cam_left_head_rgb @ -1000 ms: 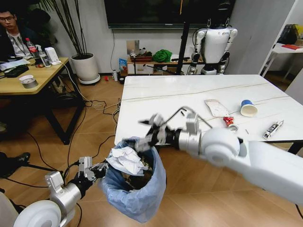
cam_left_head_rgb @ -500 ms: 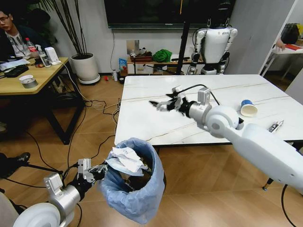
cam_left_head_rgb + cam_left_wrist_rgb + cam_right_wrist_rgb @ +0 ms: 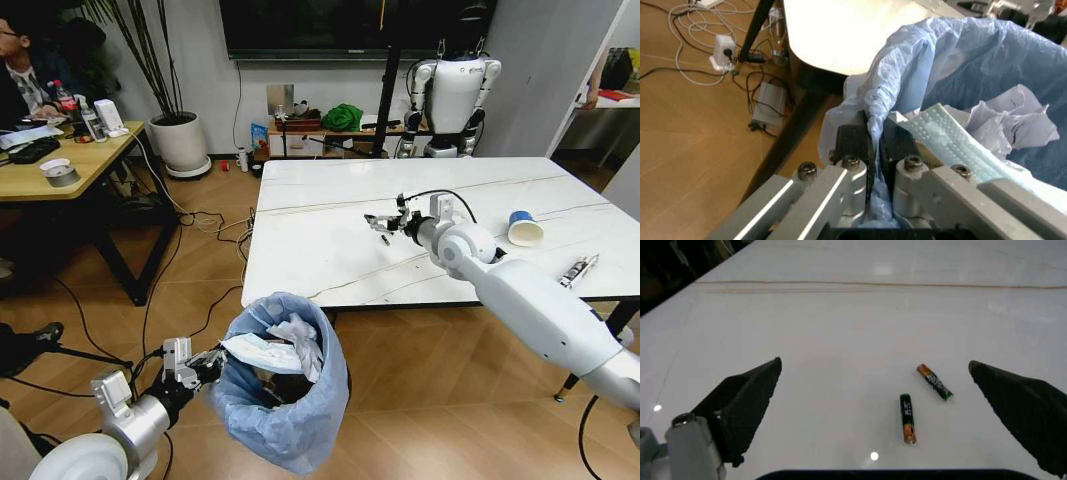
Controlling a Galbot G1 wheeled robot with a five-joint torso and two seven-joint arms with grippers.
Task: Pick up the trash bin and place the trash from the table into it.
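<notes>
Nearest, the left gripper [image 3: 873, 150] pinches the crinkled light-blue bag rim of the trash bin [image 3: 285, 385], held off the floor before the table's near edge; a face mask and crumpled white paper [image 3: 290, 335] lie in it. Farther, over the glossy marble table [image 3: 320, 225], the right gripper [image 3: 890, 400] spreads wide, empty, above two small batteries [image 3: 908, 417]. A blue-white paper cup [image 3: 523, 228] and silver tube [image 3: 577, 271] lie far right.

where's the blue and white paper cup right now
The paper cup lies on its side near the right edge of the table in the head view, beyond the open right gripper.
</notes>
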